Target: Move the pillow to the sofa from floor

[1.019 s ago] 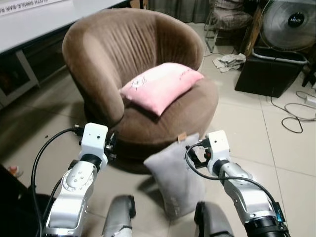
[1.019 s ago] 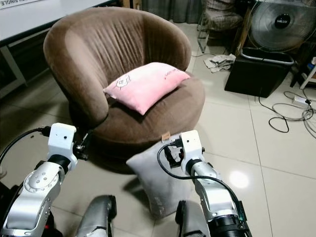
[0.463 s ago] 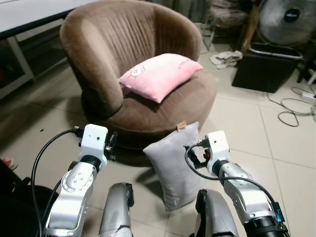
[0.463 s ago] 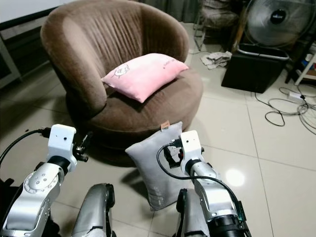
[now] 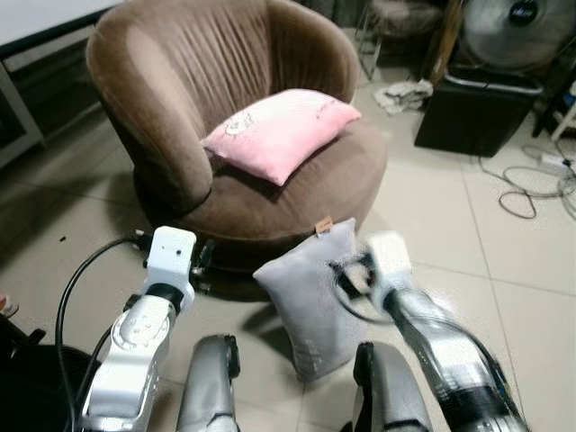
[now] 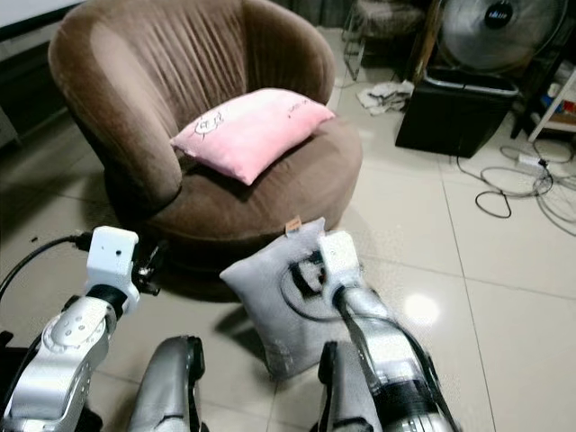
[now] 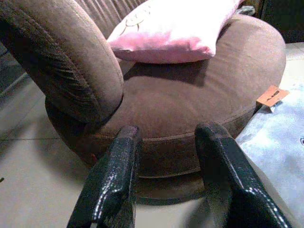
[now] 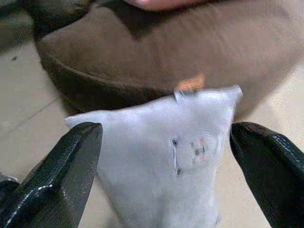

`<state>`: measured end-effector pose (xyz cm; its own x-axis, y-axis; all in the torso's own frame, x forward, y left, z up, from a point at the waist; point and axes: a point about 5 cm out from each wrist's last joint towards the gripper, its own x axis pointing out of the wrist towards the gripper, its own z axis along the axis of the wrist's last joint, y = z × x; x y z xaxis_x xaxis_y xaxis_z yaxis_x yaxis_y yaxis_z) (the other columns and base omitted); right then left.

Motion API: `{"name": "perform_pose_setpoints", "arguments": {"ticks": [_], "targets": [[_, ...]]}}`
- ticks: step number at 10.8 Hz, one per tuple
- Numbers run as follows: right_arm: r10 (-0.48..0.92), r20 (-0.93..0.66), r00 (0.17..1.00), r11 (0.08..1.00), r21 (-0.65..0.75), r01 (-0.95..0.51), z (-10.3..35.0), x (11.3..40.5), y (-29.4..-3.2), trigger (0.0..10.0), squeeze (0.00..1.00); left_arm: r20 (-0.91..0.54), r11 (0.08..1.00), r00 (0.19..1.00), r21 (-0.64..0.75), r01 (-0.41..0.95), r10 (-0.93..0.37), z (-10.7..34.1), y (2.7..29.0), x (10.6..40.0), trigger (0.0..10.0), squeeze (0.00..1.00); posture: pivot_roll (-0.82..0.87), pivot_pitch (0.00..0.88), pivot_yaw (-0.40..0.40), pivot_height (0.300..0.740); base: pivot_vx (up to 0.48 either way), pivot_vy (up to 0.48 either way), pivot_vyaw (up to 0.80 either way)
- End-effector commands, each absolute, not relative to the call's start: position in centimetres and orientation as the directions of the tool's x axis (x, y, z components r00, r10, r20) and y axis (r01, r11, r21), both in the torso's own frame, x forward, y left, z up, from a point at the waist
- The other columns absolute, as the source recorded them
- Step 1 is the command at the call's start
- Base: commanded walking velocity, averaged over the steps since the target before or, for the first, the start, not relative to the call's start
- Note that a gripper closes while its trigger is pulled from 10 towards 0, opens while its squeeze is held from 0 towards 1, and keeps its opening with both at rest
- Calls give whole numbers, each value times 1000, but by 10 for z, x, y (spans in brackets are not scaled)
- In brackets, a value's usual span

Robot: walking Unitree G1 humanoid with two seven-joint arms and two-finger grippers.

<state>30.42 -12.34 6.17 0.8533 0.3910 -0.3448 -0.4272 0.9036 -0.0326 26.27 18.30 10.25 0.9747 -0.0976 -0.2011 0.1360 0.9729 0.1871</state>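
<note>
Two silver arms, white boxy wrist cameras with looping black cables, long black fingers (image 7: 111, 185) (glossy, rounded).

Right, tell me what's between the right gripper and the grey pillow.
Nothing visible. The right gripper is open, its jaws spread either side of the grey pillow, which stands on the floor against the brown sofa.
</note>
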Motion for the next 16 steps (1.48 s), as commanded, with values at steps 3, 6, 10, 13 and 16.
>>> {"name": "perform_pose_setpoints", "arguments": {"ticks": [3, 6, 10, 13, 16], "targets": [[489, -409, 771, 766, -222, -603, 58, 330, -100, 10000, 1000, -213, 965, 975, 239, 111, -59, 109, 196, 252, 10000, 0, 204, 0, -52, 509, 0, 0, 0], [520, -469, 714, 641, -338, -689, 66, 347, -83, 10000, 1000, -221, 958, 975, 277, 71, -8, 126, 207, 221, 10000, 0, 378, 102, -93, 509, 0, 0, 0], [593, -485, 643, 505, -398, -766, 67, 337, -30, 10000, 1000, -241, 913, 958, 404, -46, 154, 162, 245, 166, 10000, 0, 659, 309, -120, 509, 0, 0, 0], [547, -466, 695, 428, -558, -711, 72, 340, -22, 10000, 1000, -198, 892, 967, 448, -56, 160, 203, 249, 145, 10000, 0, 777, 369, -86, 509, 0, 0, 0], [513, -438, 738, 315, -704, -636, 81, 345, -15, 10000, 1000, -193, 871, 971, 490, -31, 143, 225, 262, 131, 10000, 0, 861, 411, -40, 509, 0, 0, 0]]}}
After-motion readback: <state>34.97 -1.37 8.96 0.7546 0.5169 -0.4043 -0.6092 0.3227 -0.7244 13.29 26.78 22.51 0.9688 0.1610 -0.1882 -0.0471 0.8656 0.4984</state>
